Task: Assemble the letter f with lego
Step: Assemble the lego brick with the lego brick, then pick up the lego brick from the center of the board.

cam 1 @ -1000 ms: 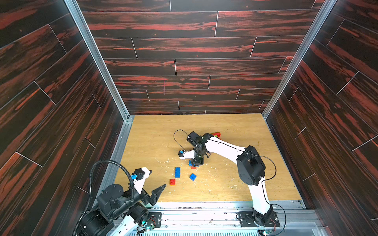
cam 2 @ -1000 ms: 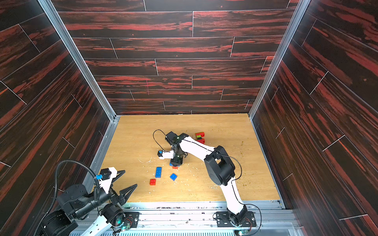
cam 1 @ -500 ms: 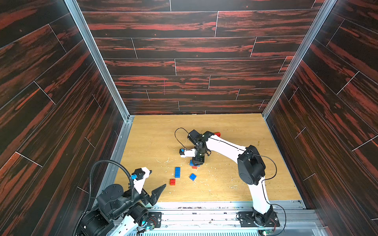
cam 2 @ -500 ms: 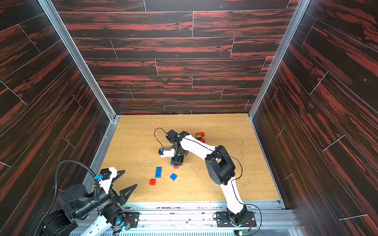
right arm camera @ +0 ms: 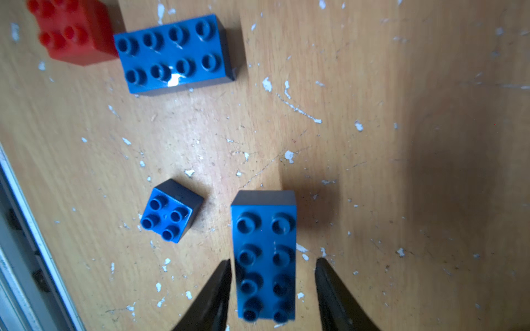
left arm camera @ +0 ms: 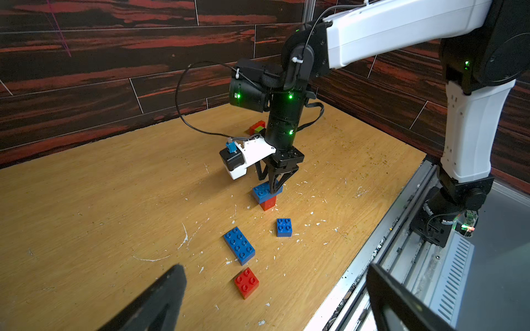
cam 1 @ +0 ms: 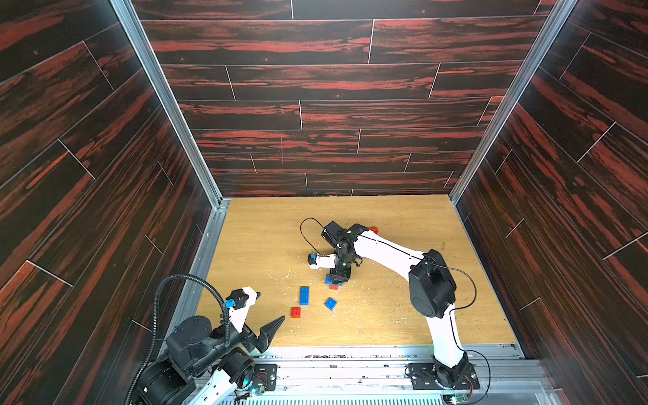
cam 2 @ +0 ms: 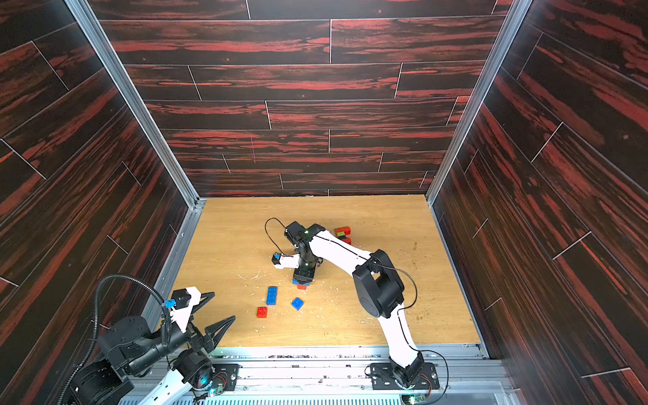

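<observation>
Right tool (right arm camera: 273, 260) stands spread astride the long blue brick (right arm camera: 263, 229); you can see a gap at one finger. Brick sits atop a red brick (left arm camera: 269, 203), mid-bench (left arm camera: 114, 200). Left tool (cam 1: 270, 306) spread wide.

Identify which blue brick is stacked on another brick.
The blue oblong under the right pincer, atop a red brick; the second blue oblong and the blue square lie flat on the table.

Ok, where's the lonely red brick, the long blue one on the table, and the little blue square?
lonely red brick (left arm camera: 245, 279): left wrist view, near the bottom.
long blue brick (left arm camera: 239, 246): left wrist view, middle.
little blue square (left arm camera: 284, 224): left wrist view, just right of the long blue brick.
</observation>
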`<state>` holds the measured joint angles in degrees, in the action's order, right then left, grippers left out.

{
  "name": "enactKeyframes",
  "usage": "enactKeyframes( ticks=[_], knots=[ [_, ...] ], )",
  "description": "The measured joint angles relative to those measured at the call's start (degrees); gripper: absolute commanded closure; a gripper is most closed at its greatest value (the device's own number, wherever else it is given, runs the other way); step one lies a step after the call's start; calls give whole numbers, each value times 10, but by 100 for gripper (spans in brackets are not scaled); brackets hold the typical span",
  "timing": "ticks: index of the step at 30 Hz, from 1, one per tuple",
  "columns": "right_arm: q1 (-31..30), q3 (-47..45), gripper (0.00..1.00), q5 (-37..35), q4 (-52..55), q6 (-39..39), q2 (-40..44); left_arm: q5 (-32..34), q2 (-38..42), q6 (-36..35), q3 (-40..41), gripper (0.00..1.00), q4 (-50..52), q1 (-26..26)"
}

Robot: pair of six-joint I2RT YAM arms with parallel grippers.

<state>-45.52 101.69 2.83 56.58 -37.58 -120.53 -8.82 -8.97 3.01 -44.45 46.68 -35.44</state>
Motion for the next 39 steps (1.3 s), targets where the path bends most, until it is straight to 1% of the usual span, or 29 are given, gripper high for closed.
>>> enactKeyframes(
  ticks=[9, 13, 17, 25, 31, 39],
  knots=[
    [-6, -58, 49, -4, -22, 41, 82, 0, 0, 0, 0, 0, 0, 0],
    [-26, -92, 49, -11, -33, 58, 99, 0, 0, 0, 0, 0, 0, 0],
    [-55, -115, 49, -22, -45, 87, 103, 0, 0, 0, 0, 0, 0, 0],
    [-99, -141, 49, -33, -80, 197, 103, 0, 0, 0, 0, 0, 0, 0],
    [-114, -148, 49, -50, -96, 263, 100, 0, 0, 0, 0, 0, 0, 0],
    [-117, -187, 49, -52, -123, 312, 99, 0, 0, 0, 0, 0, 0, -1]
  ],
)
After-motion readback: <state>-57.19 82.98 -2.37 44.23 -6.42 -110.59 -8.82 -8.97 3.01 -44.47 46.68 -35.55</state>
